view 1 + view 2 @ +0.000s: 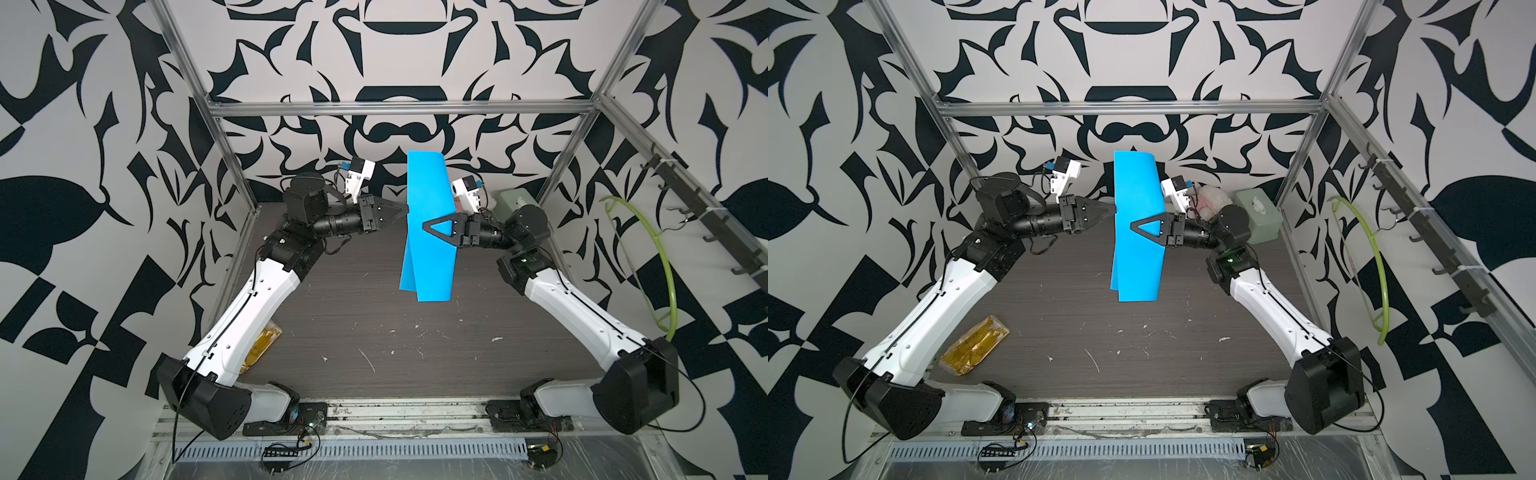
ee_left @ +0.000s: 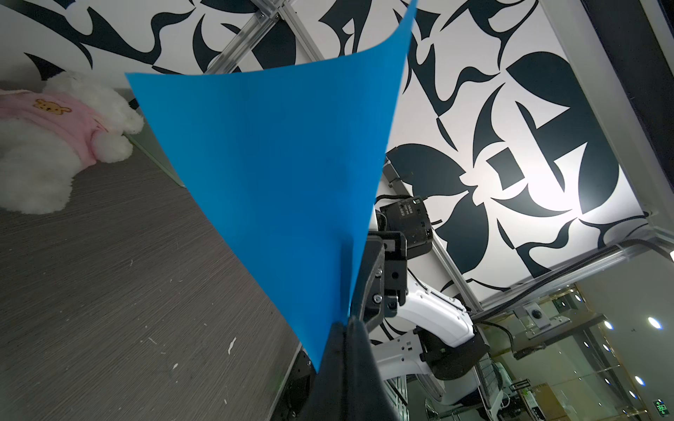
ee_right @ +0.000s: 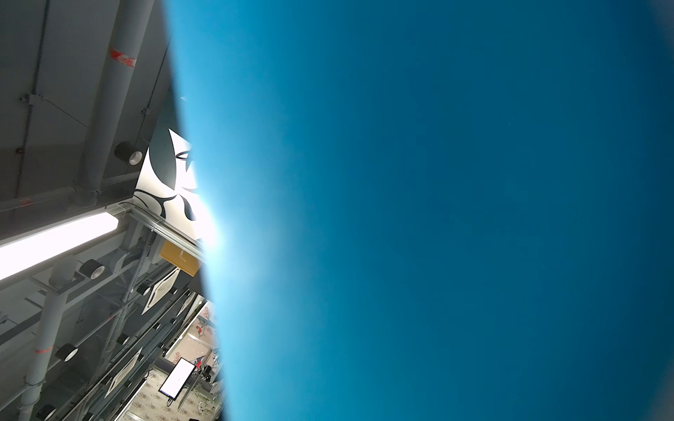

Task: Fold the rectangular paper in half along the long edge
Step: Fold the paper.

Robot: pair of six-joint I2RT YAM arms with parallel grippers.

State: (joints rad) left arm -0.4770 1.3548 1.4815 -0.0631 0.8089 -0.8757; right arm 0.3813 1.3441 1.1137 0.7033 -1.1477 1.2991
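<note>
Nearest the front, a yellow packet lies on the dark counter beside the left arm, which covers most of it in a top view. Beyond it, the rectangular paper is held up over the middle of the counter. Its long axis runs from near to far in both top views, and it is bent lengthwise so that two layers splay apart at the near end while the far end curls over. The near corners hang clear of the counter. The left pincer reaches the sheet's left edge about halfway along. In the left wrist view its black fingers are pressed together on the blue edge, pinching the paper, which fans out from there. The right pincer comes in from the opposite side. One triangular finger lies across the upper face of the sheet, and the other is hidden under it, so how far it is spread, or whether it grips, cannot be told. The right wrist view is no help, as the blurred blue sheet fills most of it. Farthest back, a white plush toy in pink is partly hidden behind the right arm, next to a pale green tissue box in the corner.
</note>
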